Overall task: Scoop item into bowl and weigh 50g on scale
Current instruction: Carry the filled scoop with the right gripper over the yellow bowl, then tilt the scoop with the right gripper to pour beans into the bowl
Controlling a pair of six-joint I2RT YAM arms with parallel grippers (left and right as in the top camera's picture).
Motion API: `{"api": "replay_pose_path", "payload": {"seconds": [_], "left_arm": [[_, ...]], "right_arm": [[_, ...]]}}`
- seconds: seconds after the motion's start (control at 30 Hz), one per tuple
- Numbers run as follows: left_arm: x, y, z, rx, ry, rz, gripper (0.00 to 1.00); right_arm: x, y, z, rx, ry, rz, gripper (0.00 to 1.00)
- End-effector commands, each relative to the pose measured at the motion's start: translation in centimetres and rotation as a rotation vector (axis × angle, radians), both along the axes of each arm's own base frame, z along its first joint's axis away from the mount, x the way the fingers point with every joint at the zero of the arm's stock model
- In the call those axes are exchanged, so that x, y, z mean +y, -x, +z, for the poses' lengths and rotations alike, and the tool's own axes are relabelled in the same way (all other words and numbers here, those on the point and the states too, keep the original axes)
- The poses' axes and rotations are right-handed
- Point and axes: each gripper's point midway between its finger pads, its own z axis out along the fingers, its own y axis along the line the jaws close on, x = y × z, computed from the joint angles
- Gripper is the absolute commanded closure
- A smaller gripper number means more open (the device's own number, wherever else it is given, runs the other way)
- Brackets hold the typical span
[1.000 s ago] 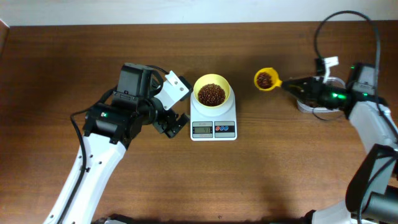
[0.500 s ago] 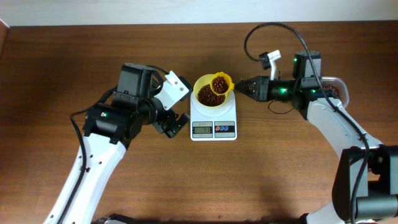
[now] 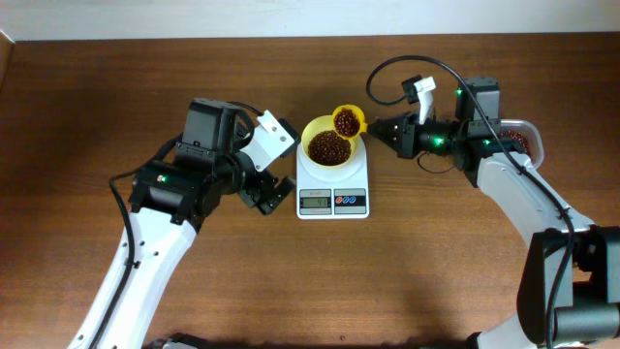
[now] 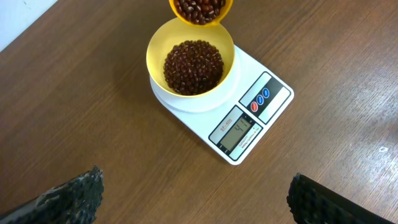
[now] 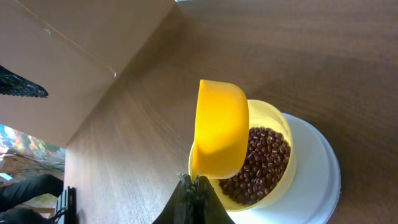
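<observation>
Beans heaped in bowl on scale, frame centre. Right claw clamped on scoop handle, loaded scoop over bowl's upper-right rim. Left claw spread wide, empty, left of scale.

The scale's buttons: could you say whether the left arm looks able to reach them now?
Probably yes. The left gripper, open and empty, sits just left of the scale; nothing stands between, and the yellow scoop hangs over the bowl, clear of the buttons.
</observation>
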Motion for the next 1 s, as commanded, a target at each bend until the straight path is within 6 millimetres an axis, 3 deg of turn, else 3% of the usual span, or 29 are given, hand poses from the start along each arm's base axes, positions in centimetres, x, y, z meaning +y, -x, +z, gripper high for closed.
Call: {"api": "replay_pose_path", "payload": {"seconds": [0.0,0.23,0.97], "left_arm": [[0.2,-0.2,1.0,-0.035,0.001,-0.005,0.01],[0.2,-0.2,1.0,-0.034,0.001,-0.005,0.01],[0.2,-0.2,1.0,-0.034,0.001,-0.005,0.01]], "right_arm": [[0.1,-0.9,0.1,-0.053,0.032,-0.022,0.96],[1.6,-0.6,0.0,-0.122,0.073,0.019,0.96],[1.4,-0.9,-0.2,-0.158,0.104,0.014,0.96]]}}
